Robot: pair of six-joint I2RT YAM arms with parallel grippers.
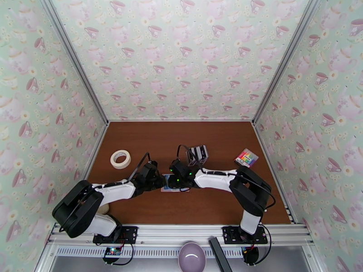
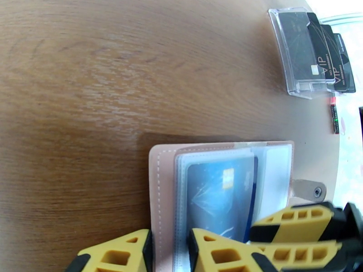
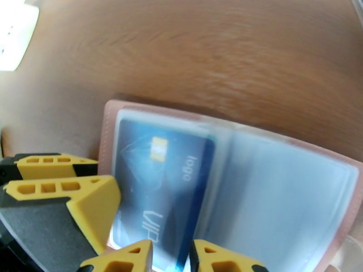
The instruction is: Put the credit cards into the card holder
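1. The left fingers (image 2: pixel 213 255), yellow wedge-shaped plastic, stood a narrow gap apart astride one edge of the card holder (image 2: pixel 161 187), a small pink book-style wallet lying open. One finger sat just outside the stitched cover and the other over the clear pockets. Whether they clamped that edge could not be told.
2. The right fingers (image 3: pixel 222 261), of the same yellow plastic, were likewise narrowly parted. They stood astride the near end of a credit card (image 3: pixel 159 187), a dark rectangular plastic card with a gold chip and "VIP" lettering. Whether they pinched it could not be told.
3. That card (image 2: pixel 218 196) lay inside a bluish clear pocket of the wallet.
4. Seen from the left wrist, the right fingers (image 2: pixel 295 221) were just beside the left pair, over the same end of the wallet.
5. The card holder (image 1: pixel 169 183) lay flat near the middle of the brown wooden tabletop (image 1: pixel 149 141), a little toward its near edge. Its snap tab (image 2: pixel 313 190) stuck out from one cover.
6. A small clear plastic rack (image 2: pixel 299 89) stood near the wallet on its far side, holding more black credit cards (image 2: pixel 301 46) in an overlapping row.
7. A roll of cream tape (image 1: pixel 120 158) lay near the left edge, and a multicoloured striped pad (image 1: pixel 246 157) lay near the right edge.
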